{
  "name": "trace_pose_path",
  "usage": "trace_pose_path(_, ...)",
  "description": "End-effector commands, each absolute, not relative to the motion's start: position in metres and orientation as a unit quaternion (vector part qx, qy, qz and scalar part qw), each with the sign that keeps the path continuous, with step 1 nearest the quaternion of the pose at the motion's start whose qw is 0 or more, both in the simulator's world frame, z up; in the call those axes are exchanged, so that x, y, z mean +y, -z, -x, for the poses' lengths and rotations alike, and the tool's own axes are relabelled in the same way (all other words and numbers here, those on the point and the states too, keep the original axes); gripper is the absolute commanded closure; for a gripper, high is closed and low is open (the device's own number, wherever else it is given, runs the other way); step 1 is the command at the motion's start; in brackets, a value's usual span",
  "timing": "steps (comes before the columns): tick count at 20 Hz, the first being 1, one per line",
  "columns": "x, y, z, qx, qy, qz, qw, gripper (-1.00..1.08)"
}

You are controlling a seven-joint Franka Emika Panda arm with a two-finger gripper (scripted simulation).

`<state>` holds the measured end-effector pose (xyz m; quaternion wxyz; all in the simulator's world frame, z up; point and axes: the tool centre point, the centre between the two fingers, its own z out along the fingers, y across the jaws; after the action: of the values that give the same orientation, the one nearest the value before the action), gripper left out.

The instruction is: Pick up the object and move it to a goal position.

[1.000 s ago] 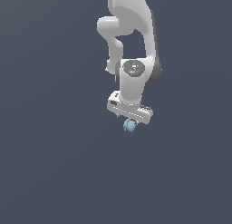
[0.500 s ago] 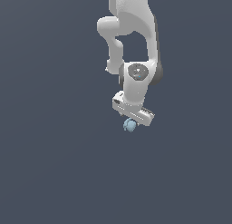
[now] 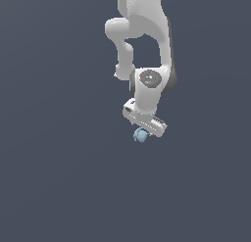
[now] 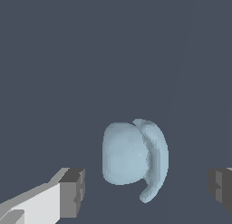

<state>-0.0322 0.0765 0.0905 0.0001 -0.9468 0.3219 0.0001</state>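
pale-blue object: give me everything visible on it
The pale-blue object is small, matte and lumpy: a rounded blocky body with a thin curved flange wrapping one side and ending in a hook. It sits between the fingertips of the open end effector, with gaps on both sides, so nothing visibly touches it. In the exterior view it shows just below the white hand.

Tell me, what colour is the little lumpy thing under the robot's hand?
The object is pale blue all over, seen best in the wrist view.

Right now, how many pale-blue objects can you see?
1. The pale-blue object sits between the open claw fingers, touching neither; in the exterior view it is just under the white hand. No others visible.
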Motion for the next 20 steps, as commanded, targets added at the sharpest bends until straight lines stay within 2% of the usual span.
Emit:
trace_pose_path(1, 0.076, -0.089, 0.032, 0.322, 0.0, 0.947, 0.0, -0.92)
trace_pose_path(17, 0.077, -0.04, 0.033, 0.324, 0.0, 0.946, 0.0, -0.92)
trace_pose_path(18, 0.077, -0.04, 0.033, 0.324, 0.0, 0.946, 0.0, 1.08)
trace_pose_path(20, 0.077, -0.04, 0.033, 0.324, 0.0, 0.946, 0.0, 1.08)
